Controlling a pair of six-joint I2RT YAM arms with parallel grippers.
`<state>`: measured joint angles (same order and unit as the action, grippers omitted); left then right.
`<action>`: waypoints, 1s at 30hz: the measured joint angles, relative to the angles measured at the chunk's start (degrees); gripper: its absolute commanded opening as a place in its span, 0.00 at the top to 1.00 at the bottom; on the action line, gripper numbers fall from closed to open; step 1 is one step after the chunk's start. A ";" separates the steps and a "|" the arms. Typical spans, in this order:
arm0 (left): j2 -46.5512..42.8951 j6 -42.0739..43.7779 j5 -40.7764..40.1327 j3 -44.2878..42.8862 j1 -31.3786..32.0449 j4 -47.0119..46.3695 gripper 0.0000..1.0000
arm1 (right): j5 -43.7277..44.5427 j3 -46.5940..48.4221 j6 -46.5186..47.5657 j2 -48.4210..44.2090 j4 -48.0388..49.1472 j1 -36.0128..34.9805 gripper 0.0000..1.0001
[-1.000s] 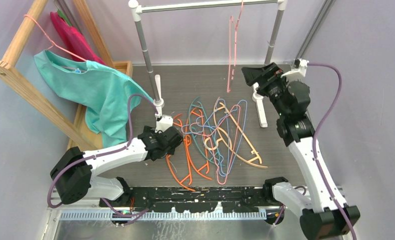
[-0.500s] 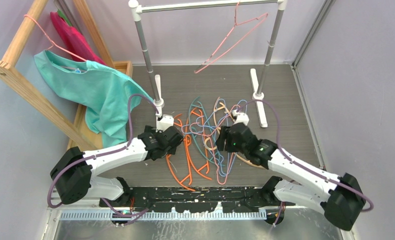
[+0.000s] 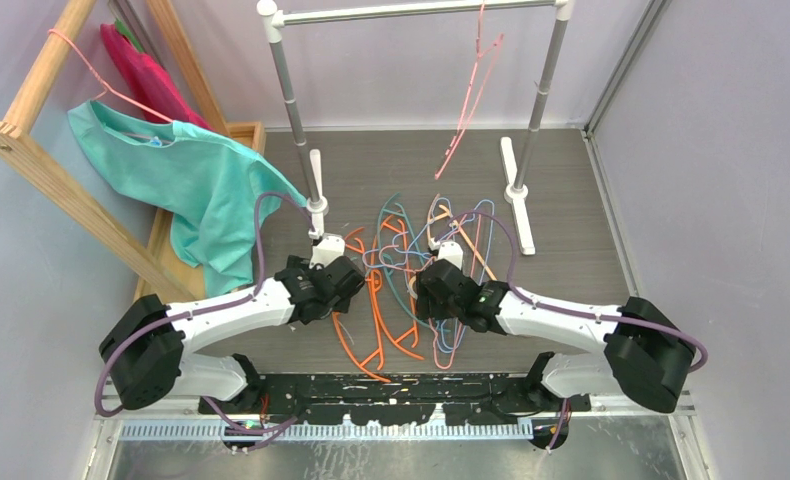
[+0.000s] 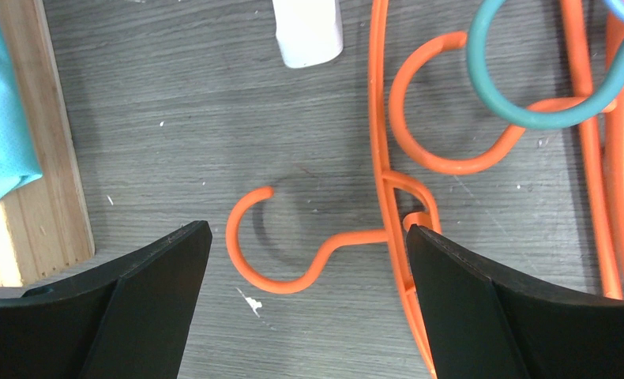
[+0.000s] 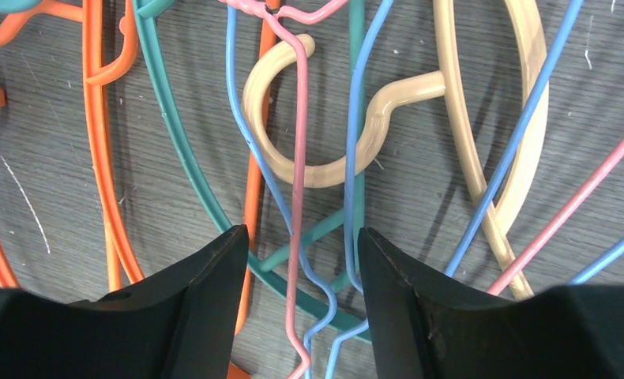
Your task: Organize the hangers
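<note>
We note R gripper (image 5: 297, 237) back from rail (image 3: 411, 12), where a pink hanger (image 3: 468, 110) now swings, half-closed astride pile's pink wire (image 5: 297, 158); L gripper (image 4: 309, 229) wide, empty; 1 hung.

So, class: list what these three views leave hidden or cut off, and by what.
Top view: the right arm covers part of the hanger pile; overlaps defeat a count.
Top view: the hanging pink hanger is thin; its hook reaches the top edge.
Left wrist view: the orange hanger runs off top and bottom.
Right wrist view: the tan hanger leaves the top edge and passes under the right gripper.
</note>
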<state>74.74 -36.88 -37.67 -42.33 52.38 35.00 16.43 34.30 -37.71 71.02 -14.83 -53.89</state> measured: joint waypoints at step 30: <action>-1.95 -1.27 0.07 1.49 0.00 -0.66 0.02 | 12.63 9.25 -0.17 2.91 -8.98 -10.27 0.51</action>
<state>72.79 -38.15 -37.60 -40.84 52.38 34.35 29.06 43.55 -37.89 73.93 -23.81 -64.16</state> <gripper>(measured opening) 0.980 0.521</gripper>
